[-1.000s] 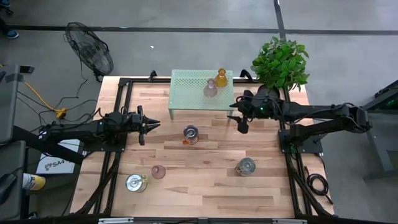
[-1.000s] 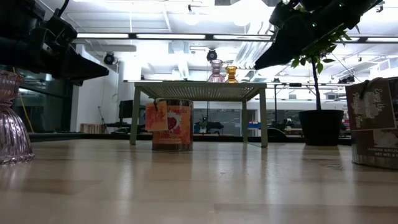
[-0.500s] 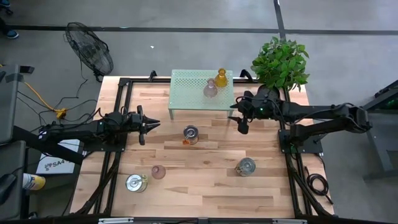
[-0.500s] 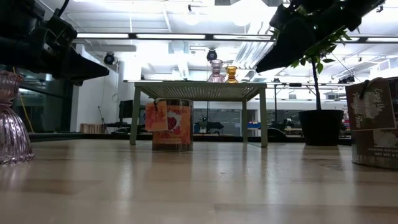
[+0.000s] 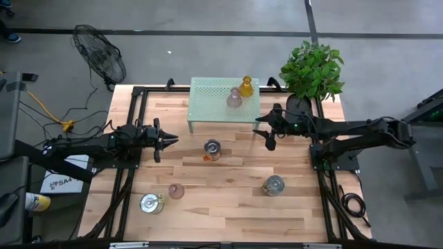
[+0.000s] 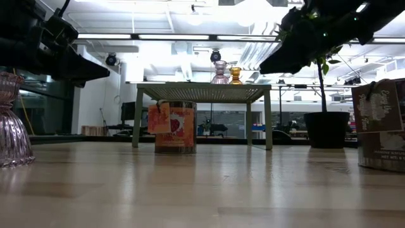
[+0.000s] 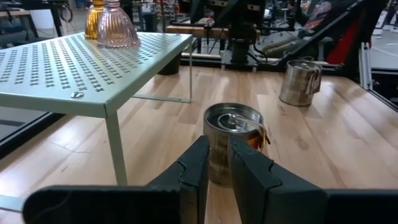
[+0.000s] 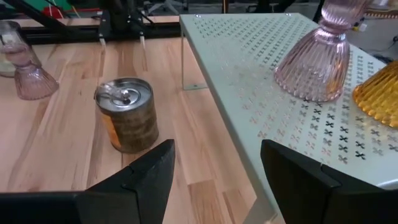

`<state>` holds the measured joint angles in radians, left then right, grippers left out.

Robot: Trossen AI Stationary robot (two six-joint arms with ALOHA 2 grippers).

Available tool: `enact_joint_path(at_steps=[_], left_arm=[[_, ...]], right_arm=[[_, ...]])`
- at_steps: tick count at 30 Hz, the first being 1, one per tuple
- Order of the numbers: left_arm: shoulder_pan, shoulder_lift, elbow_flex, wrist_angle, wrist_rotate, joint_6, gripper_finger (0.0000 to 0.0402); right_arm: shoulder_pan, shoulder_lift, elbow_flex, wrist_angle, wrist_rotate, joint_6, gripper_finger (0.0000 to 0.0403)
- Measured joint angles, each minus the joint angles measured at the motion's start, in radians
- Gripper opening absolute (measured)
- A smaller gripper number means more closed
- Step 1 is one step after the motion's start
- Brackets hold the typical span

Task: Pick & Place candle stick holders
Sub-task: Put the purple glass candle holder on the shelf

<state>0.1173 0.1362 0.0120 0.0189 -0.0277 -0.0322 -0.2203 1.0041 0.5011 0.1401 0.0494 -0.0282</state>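
Observation:
Two candle stick holders stand on the mint-green stand (image 5: pixel 214 104): a pink glass one (image 5: pixel 234 99) and an amber one (image 5: pixel 246 86). On the table stand silver holders in the middle (image 5: pixel 212 148), at the near right (image 5: pixel 273 185) and at the near left (image 5: pixel 151 203), and beside that last one a pink glass holder (image 5: pixel 176 191). My right gripper (image 5: pixel 266 135) hangs open and empty off the stand's right end, above the table. In its wrist view the right gripper (image 8: pixel 214 180) faces the middle silver holder (image 8: pixel 127 115). My left gripper (image 5: pixel 168 140) waits nearly shut at the left.
A potted green plant (image 5: pixel 313 69) stands at the far right corner, just behind my right arm. A floor fan (image 5: pixel 100 52) stands beyond the table's far left corner. Bare wood lies between the middle holder and the near edge.
My right gripper has sunk a little beside the stand's right end and its arm has flattened out; its fingers stay open. The holders have not moved.

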Motion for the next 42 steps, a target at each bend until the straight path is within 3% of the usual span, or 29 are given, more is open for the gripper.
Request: enact_joint_path(at_steps=[22,25,34,42], left_arm=[[0.000,0.000,0.050,-0.099,-0.007,-0.055,0.0060],[0.000,0.000,0.051,-0.099,0.006,-0.083,0.0081],[0.000,0.006,0.053,-0.105,0.041,-0.188,0.0207],[0.000,0.102,0.084,-0.150,0.167,-0.236,0.0224]], right_arm=[[0.001,-0.034,0.001,-0.054,-0.001,0.002,0.0234],[0.001,-0.034,0.001,-0.054,-0.001,0.002,0.0234],[0.001,-0.033,0.001,-0.054,-0.001,0.002,0.0234],[0.001,-0.033,0.001,-0.054,-0.020,0.002,0.0234]])
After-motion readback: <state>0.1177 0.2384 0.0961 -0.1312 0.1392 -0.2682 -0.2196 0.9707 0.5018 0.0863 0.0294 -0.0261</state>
